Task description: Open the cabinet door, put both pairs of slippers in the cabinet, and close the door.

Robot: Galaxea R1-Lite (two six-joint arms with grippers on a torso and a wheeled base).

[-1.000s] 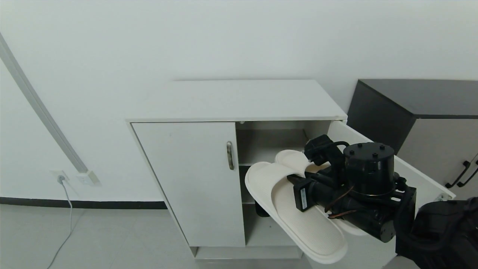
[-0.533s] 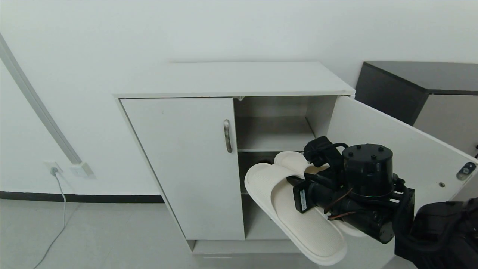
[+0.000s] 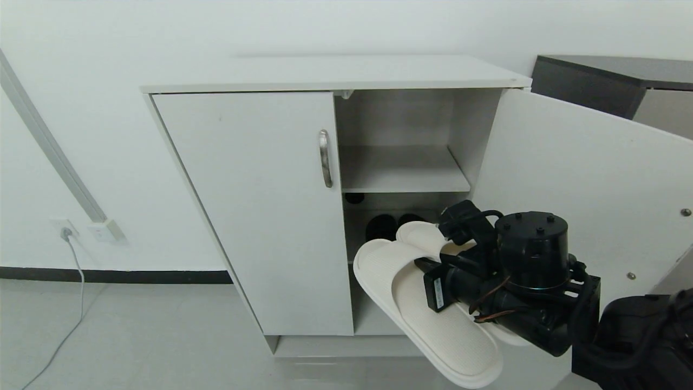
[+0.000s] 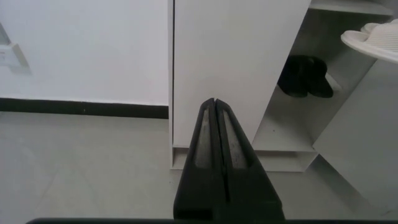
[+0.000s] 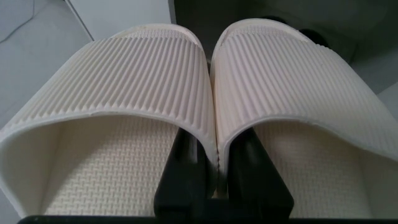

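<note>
The white cabinet (image 3: 243, 206) has its left door closed and its right door (image 3: 568, 179) swung wide open. On its middle shelf lies a pair of black slippers (image 3: 387, 226), which the left wrist view shows too (image 4: 303, 76). My right gripper (image 3: 430, 262) is shut on a pair of white slippers (image 3: 433, 319), held side by side in front of the open compartment, toes toward it. In the right wrist view its fingers (image 5: 186, 165) pinch the two inner strap edges of the white slippers (image 5: 124, 74). My left gripper (image 4: 215, 109) is shut and empty, about as high as the right one, back from the closed door.
The upper shelf (image 3: 400, 170) is bare. A metal handle (image 3: 324, 158) sits on the closed door. A dark cabinet (image 3: 612, 81) stands to the right behind the open door. A wall socket with a cable (image 3: 66, 234) is at the left, above grey floor (image 3: 135, 336).
The whole head picture has shifted: the cabinet now sits higher and looks nearer, and the black slippers inside have come into sight. My right gripper still holds the white slippers the same way.
</note>
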